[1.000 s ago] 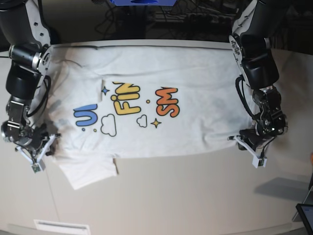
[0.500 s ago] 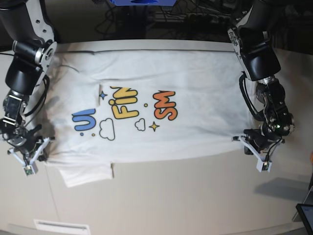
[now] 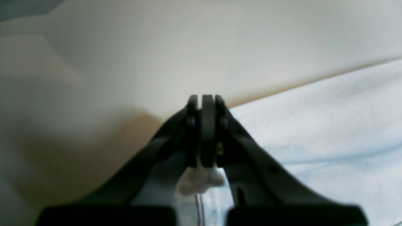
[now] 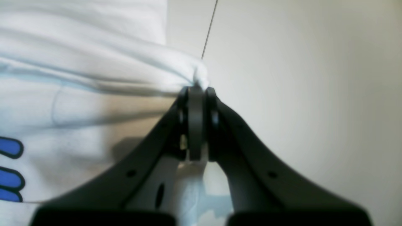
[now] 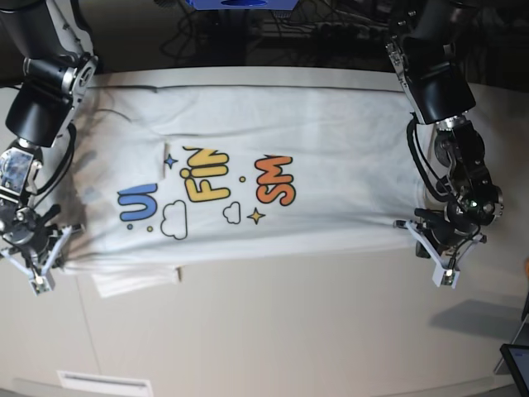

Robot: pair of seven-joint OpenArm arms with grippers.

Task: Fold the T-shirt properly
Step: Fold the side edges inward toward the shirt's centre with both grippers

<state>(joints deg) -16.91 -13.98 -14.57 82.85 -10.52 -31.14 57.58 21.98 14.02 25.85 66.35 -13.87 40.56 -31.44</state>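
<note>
The T-shirt (image 5: 248,182) lies print-up across the table (image 5: 273,331), reaching almost to its far edge, with its near hem running from one gripper to the other and one sleeve poking out below that hem toward the table's left side. The left gripper (image 5: 431,241) is closed tight on a bunch of white fabric at the hem's right end; in its wrist view the jaws meet, with cloth pinched between them near the base. The right gripper (image 5: 51,252) is likewise clamped shut on the hem's left end, where a gathered ridge of cloth runs straight into its tips. Holding the two ends of one edge this way probably serves to keep that edge stretched straight between the arms, so the cloth can be carried over as one even fold rather than sagging in the middle. Only the far part of the shirt rests on the table.
</note>
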